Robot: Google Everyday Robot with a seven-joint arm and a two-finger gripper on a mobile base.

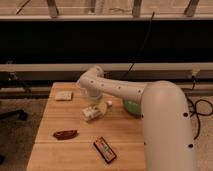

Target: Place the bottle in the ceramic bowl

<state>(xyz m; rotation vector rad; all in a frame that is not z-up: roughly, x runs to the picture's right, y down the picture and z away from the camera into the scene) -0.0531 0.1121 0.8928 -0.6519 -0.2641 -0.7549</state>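
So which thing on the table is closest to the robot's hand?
The white bottle, just below the gripper. The green bowl, pale square, brown lump and dark packet all sit farther off.

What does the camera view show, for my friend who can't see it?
A white robot arm's gripper hangs right over a small white bottle lying on a wooden table. Right of it in the picture sits a green bowl, partly hidden by the arm.

Tool [93, 101] at bottle [95, 111] on table [70, 150]; ceramic bowl [131, 107] to right.
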